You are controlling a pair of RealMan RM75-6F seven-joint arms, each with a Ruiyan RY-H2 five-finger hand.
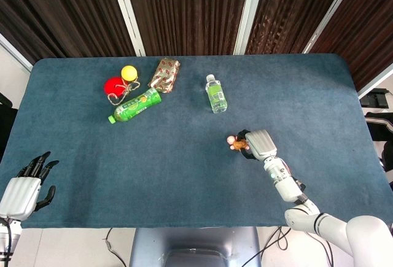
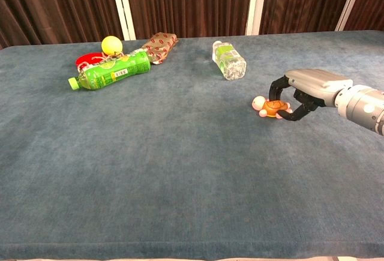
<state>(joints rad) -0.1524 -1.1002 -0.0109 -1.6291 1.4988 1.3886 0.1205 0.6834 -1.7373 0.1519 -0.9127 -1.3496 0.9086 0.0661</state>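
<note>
Right robot hand (image 2: 300, 93): fingers curled around the toy turtle (image 2: 268, 106), thumb on the near side, other fingers over the far side of the shell. Contact on both sides in the chest view, so it is gripping the toy. Turtle is on or just off the blue surface (image 2: 180, 171); can't tell which. Head view shows the same robot hand (image 1: 256, 143) covering part of the turtle (image 1: 236, 143), the head and much of the shell sticking out to the left.

Turtle position: right-centre of the surface, about midway between the near and far edges.

Left robot hand (image 1: 24, 186): at the near left corner, over the surface edge, fingers spread apart, holding nothing. Not visible in the chest view.

Other things:
- clear water bottle (image 2: 228, 59) lying on its side, beyond the turtle and a little left, apart from it.
- green drink bottle (image 2: 110, 71) lying on its side, far left.
- yellow ball (image 2: 111, 45) and a red object (image 2: 87, 60) just behind the green bottle, with a bit of rope (image 1: 121, 91) among them.
- patterned wrapped packet (image 2: 159, 46) just right of that cluster.

Nothing lies between the right robot hand and the turtle.
</note>
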